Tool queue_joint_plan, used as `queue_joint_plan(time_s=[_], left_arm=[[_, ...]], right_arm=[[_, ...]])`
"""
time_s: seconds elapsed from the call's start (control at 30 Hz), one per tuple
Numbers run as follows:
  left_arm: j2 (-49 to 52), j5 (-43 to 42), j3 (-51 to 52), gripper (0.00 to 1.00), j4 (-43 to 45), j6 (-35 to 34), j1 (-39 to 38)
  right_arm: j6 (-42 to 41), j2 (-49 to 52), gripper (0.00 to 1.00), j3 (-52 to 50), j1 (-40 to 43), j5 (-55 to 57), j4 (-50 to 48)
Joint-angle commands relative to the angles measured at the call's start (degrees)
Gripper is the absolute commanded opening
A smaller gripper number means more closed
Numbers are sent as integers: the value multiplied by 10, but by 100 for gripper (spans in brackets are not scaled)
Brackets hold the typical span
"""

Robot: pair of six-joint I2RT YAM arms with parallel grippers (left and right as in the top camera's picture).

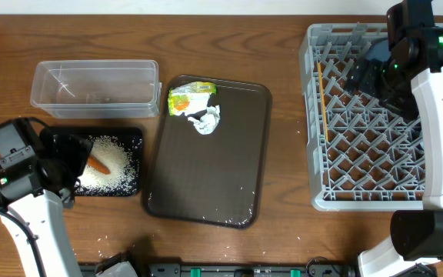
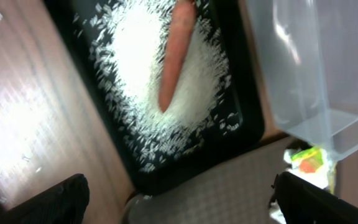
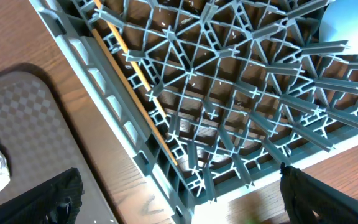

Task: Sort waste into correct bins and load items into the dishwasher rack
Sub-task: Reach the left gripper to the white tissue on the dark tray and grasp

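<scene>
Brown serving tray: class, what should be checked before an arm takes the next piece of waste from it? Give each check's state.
1. Left gripper open, empty: ok.
2. Tissue and wrapper lying uncovered on the brown serving tray: ok.
3. Clear tub upright, top open: ok.
4. Carrot lying on rice in the black tray: ok.
5. Right gripper open over the rack, chopsticks inside: ok.
</scene>
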State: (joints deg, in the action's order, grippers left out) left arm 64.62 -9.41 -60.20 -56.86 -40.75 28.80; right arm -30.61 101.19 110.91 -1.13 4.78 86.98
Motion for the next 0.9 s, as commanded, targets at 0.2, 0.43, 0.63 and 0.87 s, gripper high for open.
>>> queue_joint_plan(time_s=[0.2,0.43,0.63,0.87], left_arm=[[1,-144,-11,98,-69,-57,2],[1,-289,-5,98,-103,-44,-34],[1,-375,-5,98,-83,99,-161],[16,-236,-33,98,-22,72,-341]], right_arm=[[0,2,99,-3,-3,10,0],[0,2,99,-3,-4,10,0],[0,2,99,-3,-4,10,0],[0,2,99,-3,-4,10,0]])
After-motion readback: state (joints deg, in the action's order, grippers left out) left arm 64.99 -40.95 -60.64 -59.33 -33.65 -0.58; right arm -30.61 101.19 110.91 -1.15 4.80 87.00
